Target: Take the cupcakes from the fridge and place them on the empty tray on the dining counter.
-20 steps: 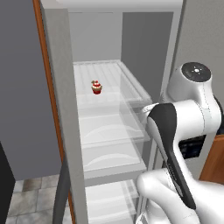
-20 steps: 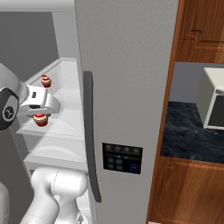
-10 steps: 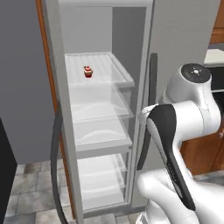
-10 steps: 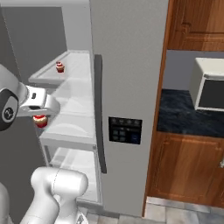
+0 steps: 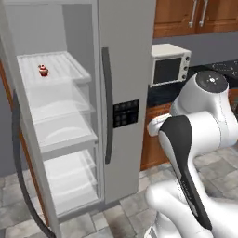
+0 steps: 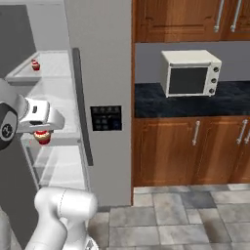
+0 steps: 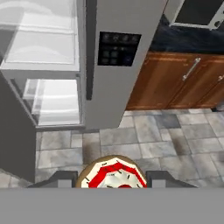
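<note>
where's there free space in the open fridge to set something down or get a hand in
Top shelf: bare except one cupcake towards its front left, so the back and right are free. The two shelves below look fully bare. The closed right door blocks entry from that side. The pincer is shut on the other cupcake, outside the fridge.

A white toaster oven (image 6: 190, 73) with a dark door is parked on the dark stone counter (image 6: 195, 100), at about 1 o'clock in the right base view. Brown wooden cabinets (image 6: 188, 149) are seen below it, grey floor tiles (image 6: 180, 217) at 6 o'clock.
</note>
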